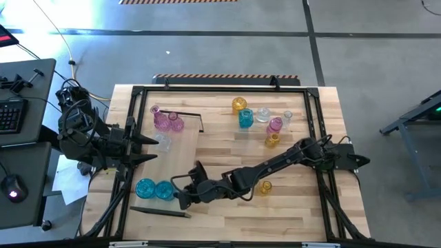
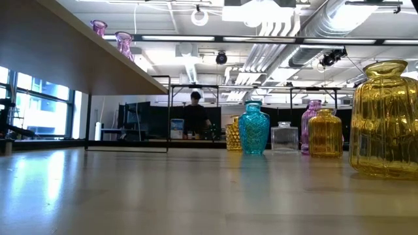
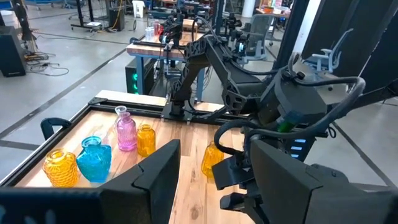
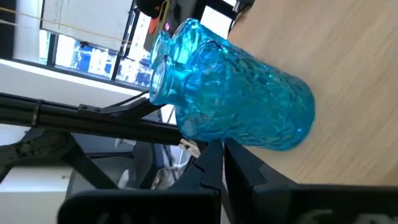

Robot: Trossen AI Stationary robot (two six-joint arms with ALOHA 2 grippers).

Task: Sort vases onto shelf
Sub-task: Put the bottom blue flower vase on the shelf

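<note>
Two teal vases [image 1: 145,187] [image 1: 164,191] stand upright on the shelf near its front left. My right gripper [image 1: 182,197] is shut, its fingertips [image 4: 214,149] right beside the nearer teal vase [image 4: 249,93]. My left gripper [image 1: 153,149] hangs open and empty over the shelf [image 1: 180,148], a raised light-wood board. Two pink vases [image 1: 160,118] [image 1: 176,122] stand on the shelf's far end, and a clear vase [image 1: 163,142] stands near the left fingers. An amber vase [image 1: 265,187] stands next to the right arm. My right gripper's shut fingertips come level from the table's right at the side of the nearer teal vase. I cannot tell whether they touch it. The vase stands upright on the shelf.
A cluster of yellow [image 1: 239,105], teal [image 1: 245,118], clear [image 1: 262,114], pink [image 1: 275,125] and amber [image 1: 272,140] vases stands at the far right. A thin dark rod [image 1: 162,212] lies near the front edge. A black frame [image 1: 220,88] rims the table.
</note>
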